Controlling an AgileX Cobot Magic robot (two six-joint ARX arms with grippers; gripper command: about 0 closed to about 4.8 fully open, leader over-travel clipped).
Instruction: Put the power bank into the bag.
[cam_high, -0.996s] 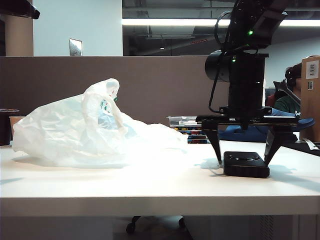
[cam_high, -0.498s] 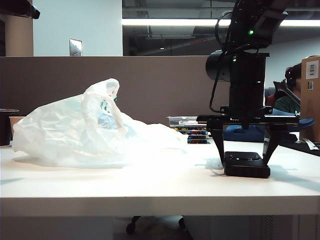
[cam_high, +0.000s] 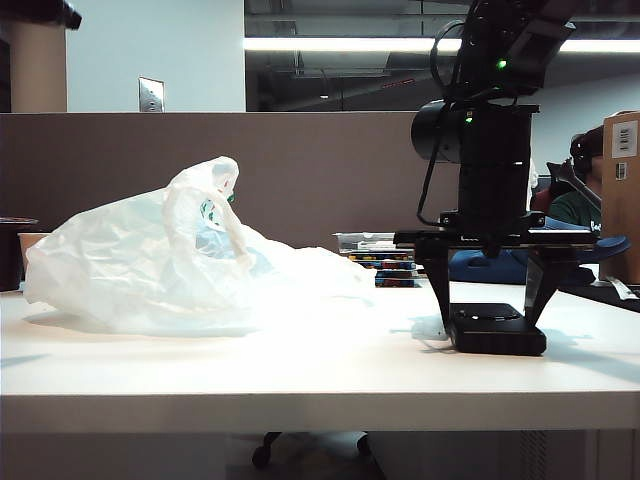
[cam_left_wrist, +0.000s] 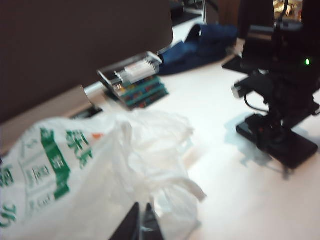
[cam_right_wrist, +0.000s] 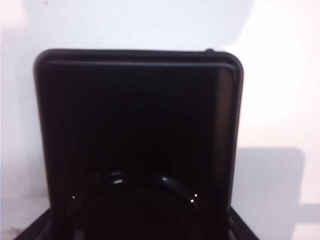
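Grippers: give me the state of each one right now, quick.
Left end effector: shut, holding nothing.
Right end effector: fingers closed on the power bank, which lies on the table.

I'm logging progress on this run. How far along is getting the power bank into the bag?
Early stage. Done: the right end effector is down over the power bank, its fingers against both ends. In hand: the grasp itself; the power bank is not lifted off the table. The left end effector is shut on nothing. Left: lifting the power bank, carrying it over and putting it into the bag.
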